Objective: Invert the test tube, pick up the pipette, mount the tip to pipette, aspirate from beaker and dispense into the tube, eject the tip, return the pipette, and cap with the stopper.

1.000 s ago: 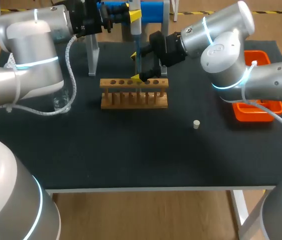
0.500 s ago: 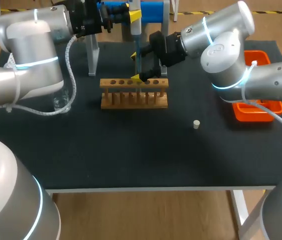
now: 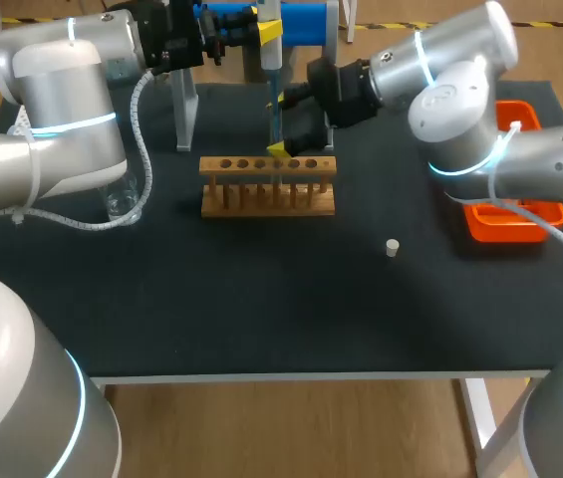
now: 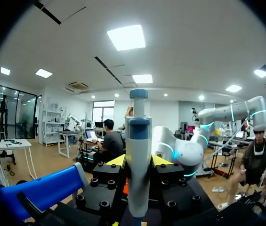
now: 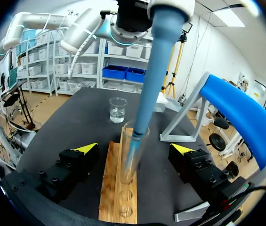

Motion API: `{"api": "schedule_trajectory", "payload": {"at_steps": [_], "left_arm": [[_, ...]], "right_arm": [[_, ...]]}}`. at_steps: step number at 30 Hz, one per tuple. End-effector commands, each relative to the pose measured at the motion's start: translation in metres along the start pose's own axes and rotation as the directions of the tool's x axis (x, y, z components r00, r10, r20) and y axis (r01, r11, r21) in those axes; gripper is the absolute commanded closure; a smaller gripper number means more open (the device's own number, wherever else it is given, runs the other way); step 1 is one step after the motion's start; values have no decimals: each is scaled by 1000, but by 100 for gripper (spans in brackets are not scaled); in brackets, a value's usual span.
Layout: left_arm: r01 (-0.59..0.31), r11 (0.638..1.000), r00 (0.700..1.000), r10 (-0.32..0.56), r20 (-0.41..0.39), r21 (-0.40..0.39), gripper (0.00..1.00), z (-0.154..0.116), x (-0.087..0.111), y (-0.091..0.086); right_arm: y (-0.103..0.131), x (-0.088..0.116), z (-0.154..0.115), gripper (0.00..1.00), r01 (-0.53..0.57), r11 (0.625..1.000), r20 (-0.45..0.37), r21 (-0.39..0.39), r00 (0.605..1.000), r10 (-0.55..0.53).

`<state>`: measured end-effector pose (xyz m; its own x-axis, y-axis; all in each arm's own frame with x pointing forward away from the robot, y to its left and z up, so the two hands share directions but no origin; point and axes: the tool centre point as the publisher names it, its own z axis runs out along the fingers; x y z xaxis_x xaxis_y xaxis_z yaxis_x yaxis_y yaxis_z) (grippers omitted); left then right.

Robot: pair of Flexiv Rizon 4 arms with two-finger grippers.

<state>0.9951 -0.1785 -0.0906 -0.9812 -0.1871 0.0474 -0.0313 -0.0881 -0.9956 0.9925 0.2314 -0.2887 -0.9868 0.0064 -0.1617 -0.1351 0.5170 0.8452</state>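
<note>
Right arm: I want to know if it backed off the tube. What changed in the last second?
The right end effector eased back from the rack toward its own side, open either side of the test tube. The left end effector, shut on the pipette, the stopper and the beaker stayed put.

Left wrist view: the pipette's [image 4: 138, 155] lower end runs off the picture's edge. Its body covers only the middle of the left gripper [image 4: 138, 161]; black fingers and yellow pads show either side. Right wrist view: pipette top cut off; liquid level in the test tube [image 5: 129, 157] unreadable. Head view: tube and pipette tip merge into one thin line. Beaker [image 3: 120, 207] partly behind left arm [image 3: 62, 90]. Orange tray [image 3: 495, 224] half covered by right arm [image 3: 520, 164].
</note>
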Motion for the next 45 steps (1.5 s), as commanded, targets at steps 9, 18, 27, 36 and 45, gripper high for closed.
{"api": "schedule_trajectory", "payload": {"at_steps": [9, 18, 27, 36, 45], "left_arm": [[-1, 1000, 1000, 1, 2, 1, 100, 0, 0, 0], [-1, 1000, 1000, 1, 2, 1, 100, 0, 0, 0], [-1, 1000, 1000, 1, 2, 1, 100, 0, 0, 0], [-1, 1000, 1000, 1, 2, 1, 100, 0, 0, 0], [-1, 1000, 1000, 1, 2, 1, 100, 0, 0, 0]], "right_arm": [[-5, 13, -77, 0, 6, 998, 22, -61, 1000, -4], [15, 13, -127, 0, 48, 988, 49, -146, 998, -41], [55, 7, -168, 0, 66, 965, 84, -255, 995, -46], [98, -10, -190, 0, -1, 945, 91, -328, 995, 33], [132, -23, -197, 0, -15, 922, 61, -386, 997, 42]]}}
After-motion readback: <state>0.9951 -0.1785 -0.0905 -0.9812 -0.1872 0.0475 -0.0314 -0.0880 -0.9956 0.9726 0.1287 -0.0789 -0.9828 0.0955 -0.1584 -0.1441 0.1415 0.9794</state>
